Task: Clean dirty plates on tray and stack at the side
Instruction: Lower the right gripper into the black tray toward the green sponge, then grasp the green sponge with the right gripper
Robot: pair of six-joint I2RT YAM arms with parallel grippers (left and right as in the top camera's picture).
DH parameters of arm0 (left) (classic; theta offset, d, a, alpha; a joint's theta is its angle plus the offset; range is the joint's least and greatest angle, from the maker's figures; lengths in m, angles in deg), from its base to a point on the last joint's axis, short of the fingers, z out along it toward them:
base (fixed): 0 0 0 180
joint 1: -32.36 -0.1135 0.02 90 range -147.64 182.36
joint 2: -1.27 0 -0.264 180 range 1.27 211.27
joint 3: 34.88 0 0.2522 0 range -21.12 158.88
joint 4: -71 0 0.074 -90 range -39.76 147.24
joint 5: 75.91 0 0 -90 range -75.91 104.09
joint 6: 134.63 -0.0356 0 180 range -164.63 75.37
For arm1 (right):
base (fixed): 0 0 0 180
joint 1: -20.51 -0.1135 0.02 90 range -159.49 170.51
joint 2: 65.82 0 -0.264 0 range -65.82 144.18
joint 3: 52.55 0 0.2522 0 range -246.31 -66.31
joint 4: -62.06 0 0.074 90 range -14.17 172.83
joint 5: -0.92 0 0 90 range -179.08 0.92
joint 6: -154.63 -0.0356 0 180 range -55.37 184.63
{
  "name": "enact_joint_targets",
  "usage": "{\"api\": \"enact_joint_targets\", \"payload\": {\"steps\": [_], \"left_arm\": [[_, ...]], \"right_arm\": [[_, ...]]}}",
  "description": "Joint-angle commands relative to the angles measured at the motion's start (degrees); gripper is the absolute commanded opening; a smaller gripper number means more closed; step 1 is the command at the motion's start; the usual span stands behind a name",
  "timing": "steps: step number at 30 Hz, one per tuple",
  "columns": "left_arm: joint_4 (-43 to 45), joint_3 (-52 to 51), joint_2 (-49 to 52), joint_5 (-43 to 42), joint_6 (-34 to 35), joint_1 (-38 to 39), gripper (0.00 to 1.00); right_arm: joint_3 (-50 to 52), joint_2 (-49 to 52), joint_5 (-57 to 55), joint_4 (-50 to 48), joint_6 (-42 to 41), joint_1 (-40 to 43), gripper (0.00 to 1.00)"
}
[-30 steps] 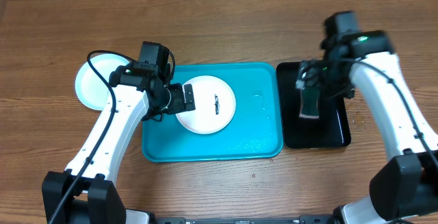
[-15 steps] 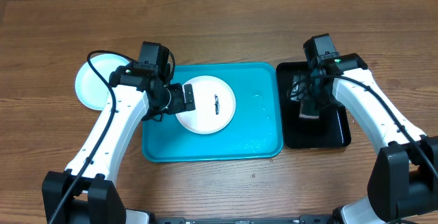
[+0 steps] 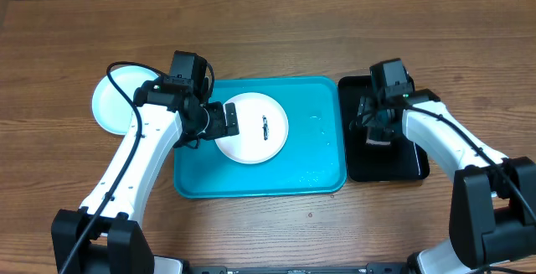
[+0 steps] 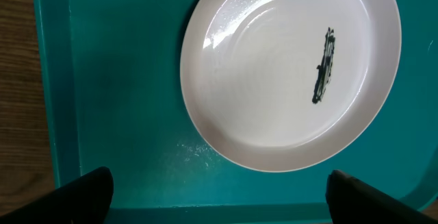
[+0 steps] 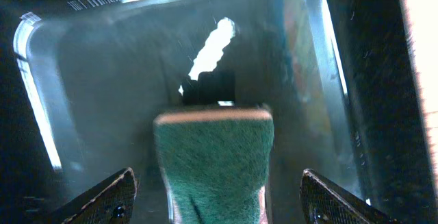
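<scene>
Tray (image 3: pixel 318 167), turquoise, mid-tabletop, carries one white plate (image 3: pixel 251 138), left claw (image 3: pixel 226 121) spread at its rim, likely to steady it; right claw (image 5: pixel 226 196), likewise apart, straddles green sponge (image 5: pixel 213 157) toward the right edge, likely for wiping the dark smear (image 3: pixel 265 127)

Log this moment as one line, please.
left fingers open, beside white plate on tray | right fingers open, astride sponge in black tray

left arm (image 3: pixel 138 161) is extended forward | left gripper (image 4: pixel 219 203) is held wide apart | right arm (image 3: pixel 444 136) is bent inward | right gripper (image 5: pixel 217 196) is spread wide
</scene>
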Motion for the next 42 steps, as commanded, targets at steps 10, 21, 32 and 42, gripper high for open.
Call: {"api": "enact_joint_targets", "payload": {"steps": [10, 21, 32, 42], "left_arm": [[0.0, -0.26, 0.2, -0.24, 0.35, 0.15, 1.0], [0.0, -0.26, 0.2, -0.24, 0.35, 0.15, 1.0], [0.0, -0.26, 0.2, -0.24, 0.35, 0.15, 1.0], [0.0, -0.26, 0.2, -0.24, 0.35, 0.15, 1.0]], "right_arm": [[7.34, 0.13, -0.79, -9.77, 0.02, 0.15, 0.19], [1.95, -0.55, 0.55, 2.78, 4.07, 0.15, 1.0], [3.48, -0.52, 5.97, 4.48, 4.33, 0.15, 0.92], [3.39, -0.52, 6.12, 5.7, 5.4, 0.15, 0.22]]}}
